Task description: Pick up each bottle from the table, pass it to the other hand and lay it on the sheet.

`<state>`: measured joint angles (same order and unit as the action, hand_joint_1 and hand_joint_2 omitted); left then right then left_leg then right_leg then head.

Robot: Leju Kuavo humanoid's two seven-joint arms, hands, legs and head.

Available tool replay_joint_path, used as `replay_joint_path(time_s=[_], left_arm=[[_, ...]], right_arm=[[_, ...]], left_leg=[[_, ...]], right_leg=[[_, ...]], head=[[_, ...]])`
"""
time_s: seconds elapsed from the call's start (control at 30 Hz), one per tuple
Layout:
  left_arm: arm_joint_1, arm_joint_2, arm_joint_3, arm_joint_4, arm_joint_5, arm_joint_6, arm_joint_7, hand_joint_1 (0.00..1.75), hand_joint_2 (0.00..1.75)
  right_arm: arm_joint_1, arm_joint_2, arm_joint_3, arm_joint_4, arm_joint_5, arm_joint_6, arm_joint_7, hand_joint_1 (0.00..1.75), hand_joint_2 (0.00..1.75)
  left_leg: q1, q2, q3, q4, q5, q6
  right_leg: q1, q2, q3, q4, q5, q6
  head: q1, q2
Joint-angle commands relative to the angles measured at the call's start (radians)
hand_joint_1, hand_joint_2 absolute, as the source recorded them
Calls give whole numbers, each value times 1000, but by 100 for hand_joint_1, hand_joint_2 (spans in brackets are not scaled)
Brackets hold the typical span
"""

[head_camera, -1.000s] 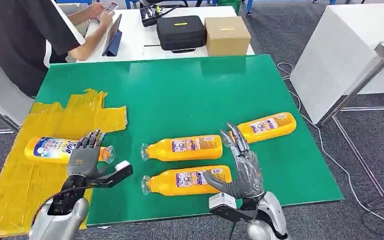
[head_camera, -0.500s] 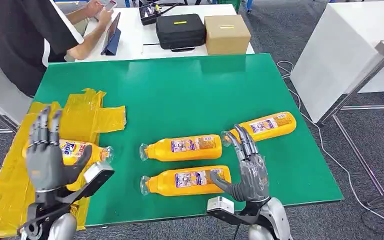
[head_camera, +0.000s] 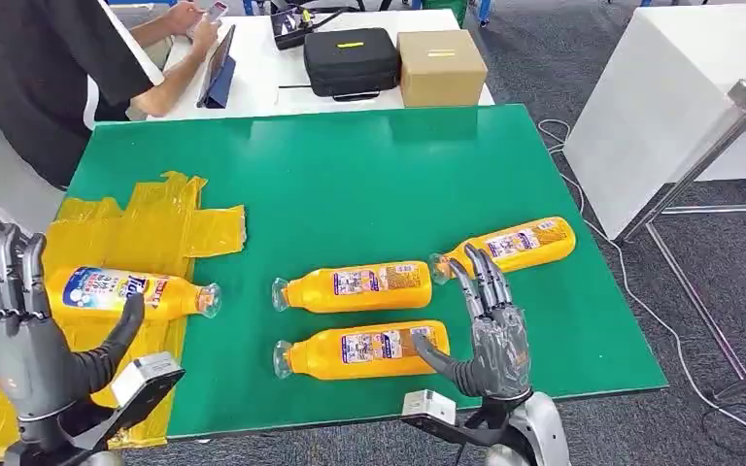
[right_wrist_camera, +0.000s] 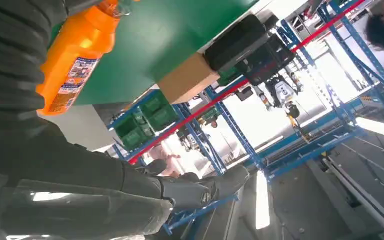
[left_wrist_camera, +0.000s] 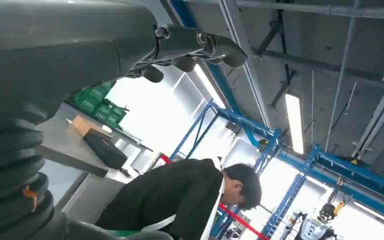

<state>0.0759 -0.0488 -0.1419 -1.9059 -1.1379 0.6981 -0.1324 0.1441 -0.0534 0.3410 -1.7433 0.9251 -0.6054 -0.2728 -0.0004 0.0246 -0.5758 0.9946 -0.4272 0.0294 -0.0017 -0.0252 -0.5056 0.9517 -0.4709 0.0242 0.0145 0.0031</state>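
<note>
One orange plastic bottle with a blue label (head_camera: 121, 292) is lying on the crinkled yellow sheet (head_camera: 146, 233). Three matching orange bottles (head_camera: 359, 287) are lying on the green counter (head_camera: 350, 175). The left hand (head_camera: 31, 349) and right hand (head_camera: 491, 335) are hovering with fingers spread, grasping nothing.

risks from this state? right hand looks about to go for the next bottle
1. The nearest bottle lies close beside the middle bottle; the open right hand may nudge both.
2. The placed bottle has its neck past the yellow sheet edge; the raised left hand could knock it rolling.
</note>
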Motion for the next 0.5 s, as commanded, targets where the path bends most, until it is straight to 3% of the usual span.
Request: replay_joint_path(time_s=[0.03,0.2,0.27,0.33,0.4,0.5], left_arm=[[-7,-9,22,8,2,0,0,0,175],[-7,-9,22,8,2,0,0,0,175],[23,-64,70,-24,134,0,-128,0,175],[77,-69,77,-39,267,0,-211,0,175],[117,-55,65,-26,318,0,-223,0,175],[152,-52,71,17,427,-11,-255,0,175]], right_arm=[[-8,6,-17,8,-1,-3,3,0,175],[-8,6,-17,8,-1,-3,3,0,175],[1,8,-32,3,146,-77,58,0,175],[19,1,-68,-26,337,-93,170,0,175],[14,-43,-114,-32,461,11,290,0,175],[-26,-106,-208,23,483,178,334,0,175]], left_leg=[[0,-2,2,-1,-1,-2],[0,-1,1,-1,0,-1],[0,-2,1,-1,-1,-2],[0,0,1,0,-1,-1],[0,0,2,-1,-1,-1],[-1,-1,4,-2,-2,-1]], right_leg=[[-1,2,2,-1,-1,0],[0,1,1,0,0,0],[0,2,1,0,0,0],[0,3,1,0,-1,0],[-1,3,1,-1,-1,0],[-1,3,4,-2,-2,0]], head=[[0,0],[0,0],[0,0],[0,0],[0,0],[0,0]])
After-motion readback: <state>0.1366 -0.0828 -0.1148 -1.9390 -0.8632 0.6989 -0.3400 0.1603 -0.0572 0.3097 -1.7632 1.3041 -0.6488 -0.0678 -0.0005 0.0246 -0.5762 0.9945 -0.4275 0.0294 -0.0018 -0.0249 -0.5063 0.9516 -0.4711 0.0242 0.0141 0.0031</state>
